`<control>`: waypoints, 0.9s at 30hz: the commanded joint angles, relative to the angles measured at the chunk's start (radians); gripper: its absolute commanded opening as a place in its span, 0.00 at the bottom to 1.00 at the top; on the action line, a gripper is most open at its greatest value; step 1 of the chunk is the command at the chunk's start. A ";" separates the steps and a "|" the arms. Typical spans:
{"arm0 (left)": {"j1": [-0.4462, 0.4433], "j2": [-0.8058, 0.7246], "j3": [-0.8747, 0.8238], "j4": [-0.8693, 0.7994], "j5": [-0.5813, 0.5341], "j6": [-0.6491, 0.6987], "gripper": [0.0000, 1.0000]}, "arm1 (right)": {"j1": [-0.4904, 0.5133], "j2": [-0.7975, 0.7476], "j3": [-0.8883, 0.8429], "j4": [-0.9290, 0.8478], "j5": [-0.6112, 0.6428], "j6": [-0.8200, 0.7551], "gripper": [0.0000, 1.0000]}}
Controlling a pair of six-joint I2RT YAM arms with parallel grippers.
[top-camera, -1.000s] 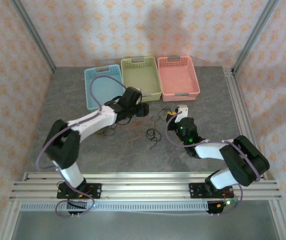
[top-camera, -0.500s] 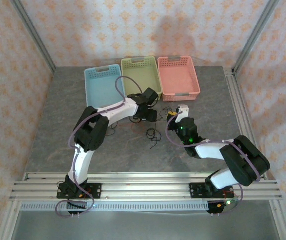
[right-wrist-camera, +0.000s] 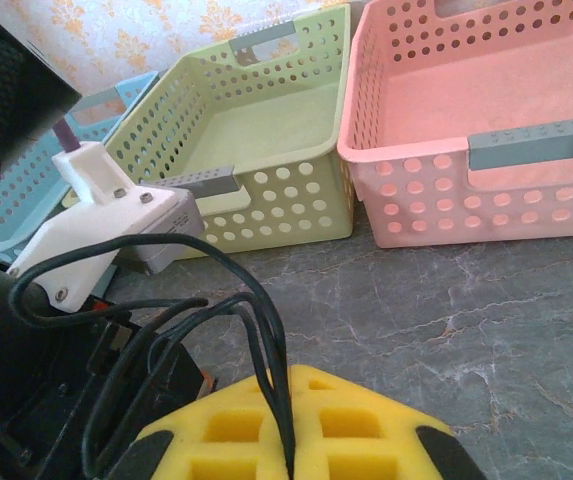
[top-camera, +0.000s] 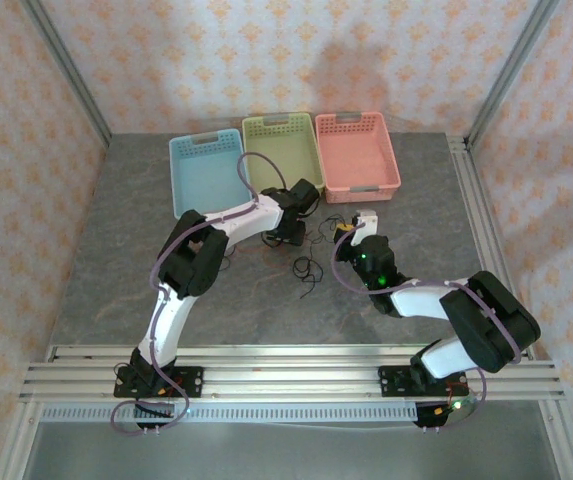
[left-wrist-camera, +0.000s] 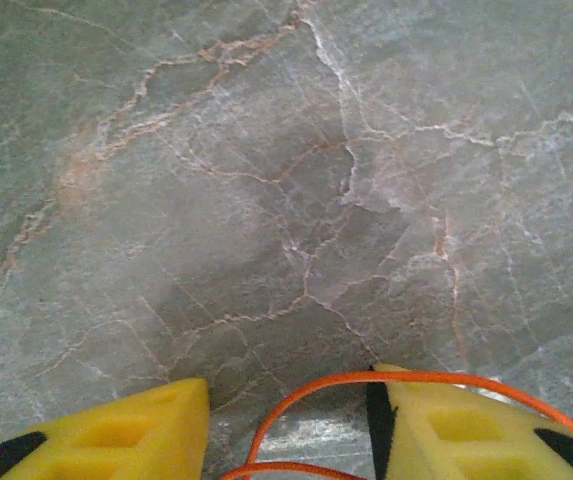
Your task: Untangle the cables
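Between my left gripper's [left-wrist-camera: 291,388] yellow fingers [left-wrist-camera: 131,432] an orange cable [left-wrist-camera: 311,392] loops over the marble; the jaws stand apart and the cable also lies over the right finger's tip. In the top view this left gripper [top-camera: 288,238] points down just in front of the green basket. My right gripper [right-wrist-camera: 293,378] is shut on a bundle of black cables [right-wrist-camera: 264,325] that arch away to the left. From above, the right gripper [top-camera: 347,232] sits right of the left one. A loose black cable [top-camera: 309,268] curls on the table between the arms.
Blue [top-camera: 206,172], green [top-camera: 282,155] and pink [top-camera: 358,150] baskets stand in a row at the back. The green basket [right-wrist-camera: 266,130] and pink basket [right-wrist-camera: 466,110] rise close ahead of my right gripper. The left arm's white wrist [right-wrist-camera: 106,215] is just to its left.
The left arm has lowered its gripper close to the table; its jaws have narrowed. The right arm has not moved.
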 commanded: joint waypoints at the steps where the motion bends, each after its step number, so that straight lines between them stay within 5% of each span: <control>1: 0.008 0.001 0.000 -0.035 -0.078 0.004 0.42 | 0.004 -0.004 0.014 -0.006 0.013 0.005 0.00; 13: 0.014 -0.161 -0.164 0.101 -0.141 -0.044 0.00 | 0.003 -0.002 0.016 -0.004 0.016 0.003 0.01; 19: 0.073 -0.259 -0.300 0.218 -0.077 -0.135 0.00 | 0.004 -0.024 -0.031 0.074 0.092 0.011 0.01; 27: 0.169 -0.470 -0.540 0.373 -0.131 -0.274 0.00 | 0.002 -0.063 -0.105 0.190 0.179 0.016 0.01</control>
